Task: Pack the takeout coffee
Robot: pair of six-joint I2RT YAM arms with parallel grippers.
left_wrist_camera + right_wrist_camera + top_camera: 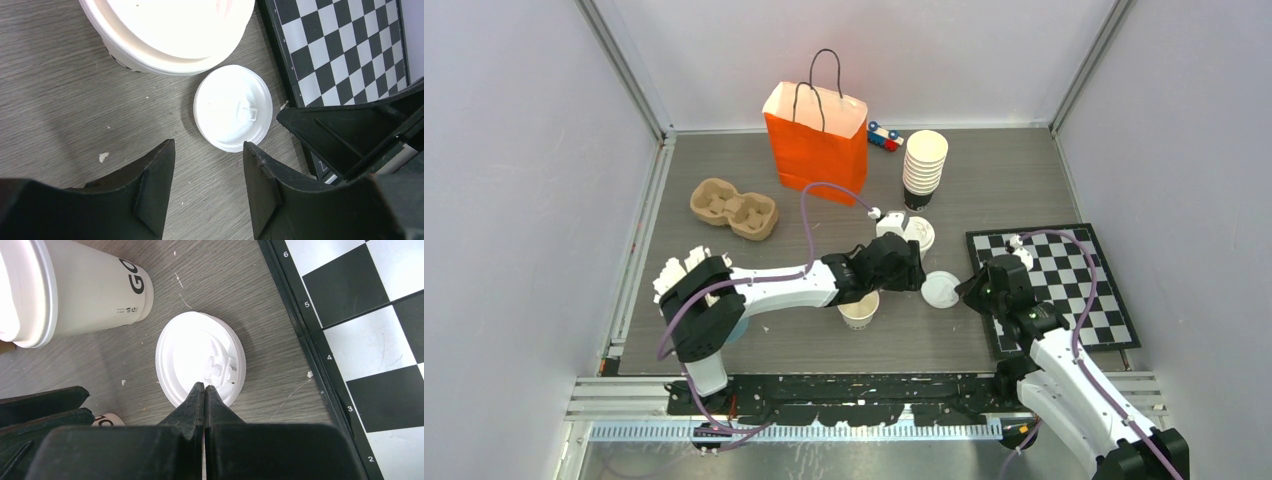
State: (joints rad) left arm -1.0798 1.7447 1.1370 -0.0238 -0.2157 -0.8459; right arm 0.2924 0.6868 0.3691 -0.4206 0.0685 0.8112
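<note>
Lying by the claws: one loose white lid (233, 107) sat flat on the grey tabletop (1004, 190), between the two claws. It was just beyond the tips of the left claw (209, 150) and right at the tip of the right claw (204, 386).
Left claw: released, its jaws stood apart with nothing between them, and the lid lay just ahead of the gap.
Right claw: clenched, its tips were pressed together over the lid's near rim and gripped nothing. Whether they touched the lid could not be told.
Lidded cup (75, 290): one, white with dark print on its side, near the loose lid on the side away from the arms' bases. It was upright.
Open cup (859, 310): one, cream inside and lidless, stood upright and partly under the left arm, near the loose lid.
Cup stack (924, 165): one tall column of nested lidless cups, beyond the lidded cup.
Orange bag (816, 135): one, upright at the far middle with its mouth open and handles up, well apart from both claws.
Cardboard carrier (734, 208): one, left of the bag, with two wells showing.
Chessboard (1052, 285): one, on the right, its dark border just beside the loose lid.
Toy vehicle (884, 136): one, small, between the bag and the cup stack.
In the way: the left arm lay across the middle of the tabletop, between the open cup and the bag.
</note>
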